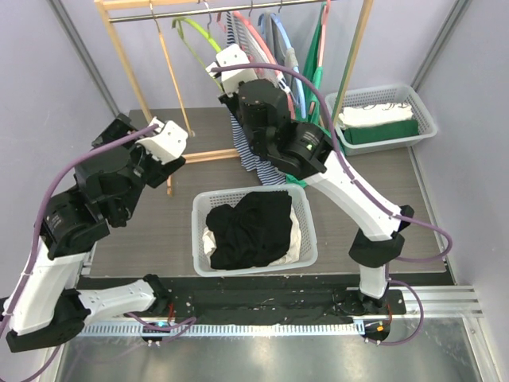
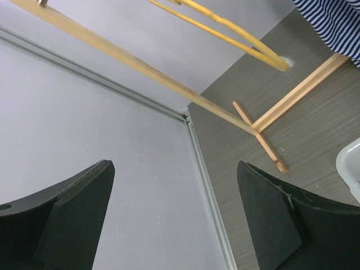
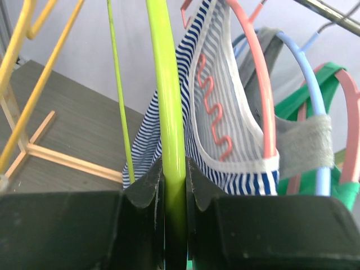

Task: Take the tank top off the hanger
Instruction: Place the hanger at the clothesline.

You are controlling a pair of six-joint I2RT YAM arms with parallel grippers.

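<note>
Left jaws released, right jaws clenched on a green hanger, striped tank top on the rail.
My left jaws stand wide apart and empty over the bench (image 1: 163, 239), near the foot of the wooden rack (image 1: 127, 72). Up at the rail, my right jaws are clenched around a bar of the green hanger (image 3: 169, 101). Just right of it, the blue-and-white striped tank top (image 3: 216, 140) hangs on its pink hanger (image 3: 260, 95), with its hem dropping behind my right arm. Below, a white basket (image 1: 307, 227) holds a black garment (image 1: 254, 227). A second basket (image 1: 374, 91) sits far right with white and green clothes.
</note>
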